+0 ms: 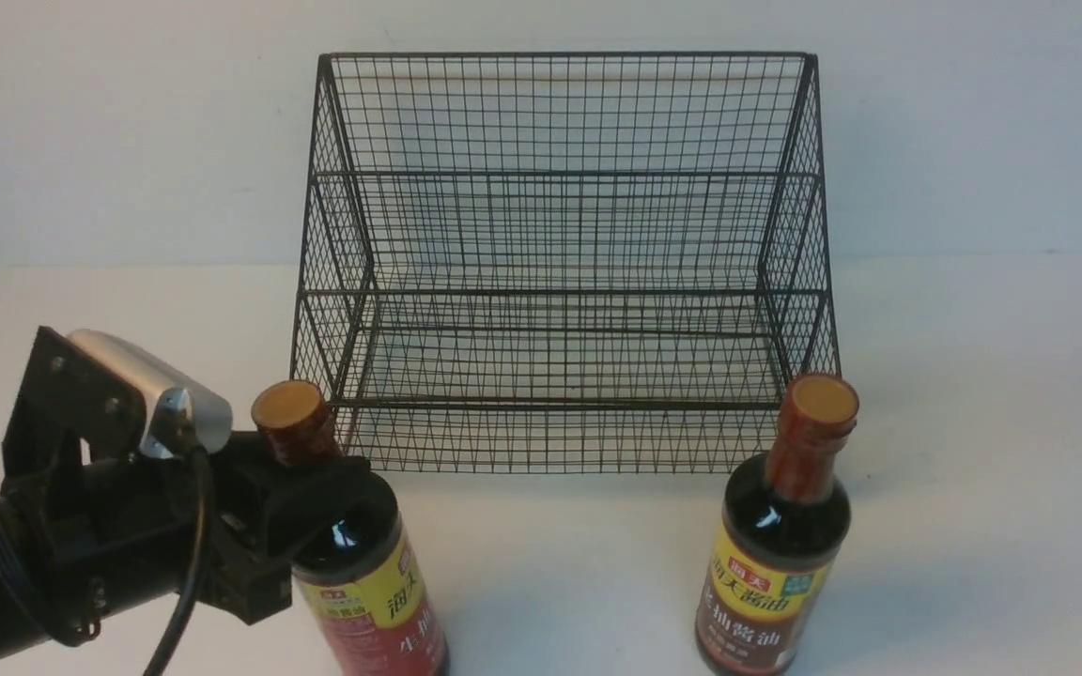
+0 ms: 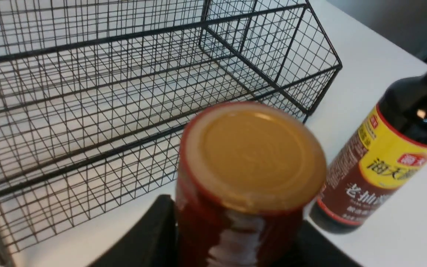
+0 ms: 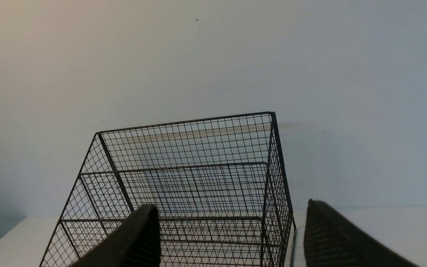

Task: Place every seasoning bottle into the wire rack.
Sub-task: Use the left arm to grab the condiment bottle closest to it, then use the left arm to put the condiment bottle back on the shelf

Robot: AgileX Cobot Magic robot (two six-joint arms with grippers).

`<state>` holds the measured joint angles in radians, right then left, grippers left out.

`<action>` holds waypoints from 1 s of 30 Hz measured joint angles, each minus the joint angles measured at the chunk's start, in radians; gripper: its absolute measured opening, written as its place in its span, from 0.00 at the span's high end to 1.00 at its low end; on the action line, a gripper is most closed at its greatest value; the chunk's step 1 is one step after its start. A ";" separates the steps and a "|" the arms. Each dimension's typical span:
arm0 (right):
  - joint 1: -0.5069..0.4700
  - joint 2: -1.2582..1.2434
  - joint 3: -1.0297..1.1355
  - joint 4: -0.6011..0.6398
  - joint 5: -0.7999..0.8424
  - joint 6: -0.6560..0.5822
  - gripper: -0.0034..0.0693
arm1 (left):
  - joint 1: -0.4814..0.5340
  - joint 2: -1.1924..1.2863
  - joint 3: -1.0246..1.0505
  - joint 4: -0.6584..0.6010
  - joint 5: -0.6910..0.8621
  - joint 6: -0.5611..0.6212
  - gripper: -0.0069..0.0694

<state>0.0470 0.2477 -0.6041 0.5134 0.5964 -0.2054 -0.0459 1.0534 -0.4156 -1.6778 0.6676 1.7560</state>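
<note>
1. Right tool (image 3: 228, 222): spread, empty, facing the rack (image 3: 198, 178).
2. Left tool (image 1: 325, 488): pinched on left bottle (image 1: 367, 582) at neck base. Advised: hold firm, lift straight until the base clears the front rail.
3. Left bottle: before the rack's left front corner; long axis near vertical, cap up, seemingly leaning slightly left.
4. Right bottle (image 1: 771, 563): upright on worktop (image 1: 973, 422), cap up, before right front corner.
5. Rack: holds no bottle.

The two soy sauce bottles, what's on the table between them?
Front view: only bare table between left bottle and right bottle; wire rack stands behind.
</note>
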 joint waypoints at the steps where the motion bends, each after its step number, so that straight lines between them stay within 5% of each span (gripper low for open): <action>1: 0.000 0.000 0.000 0.000 0.000 0.001 0.30 | 0.000 -0.007 -0.004 0.013 0.000 0.004 0.54; 4: 0.000 0.000 0.000 0.000 0.000 0.001 0.30 | 0.000 -0.046 -0.027 0.071 0.008 -0.023 0.54; 11: 0.000 0.000 0.000 0.000 0.000 0.001 0.30 | 0.000 -0.139 -0.315 0.375 0.079 -0.360 0.54; 16: 0.000 0.000 0.000 -0.002 0.019 0.001 0.30 | 0.000 -0.077 -0.526 0.458 0.133 -0.512 0.54; 24: 0.000 0.000 0.000 -0.015 0.049 0.001 0.30 | 0.000 0.143 -0.700 0.451 -0.019 -0.512 0.54; 30: 0.000 0.000 0.000 -0.016 0.049 0.001 0.30 | 0.000 0.305 -0.706 0.221 -0.106 -0.345 0.54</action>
<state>0.0470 0.2477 -0.6041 0.4978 0.6457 -0.2045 -0.0459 1.3581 -1.1216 -1.4573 0.5617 1.4111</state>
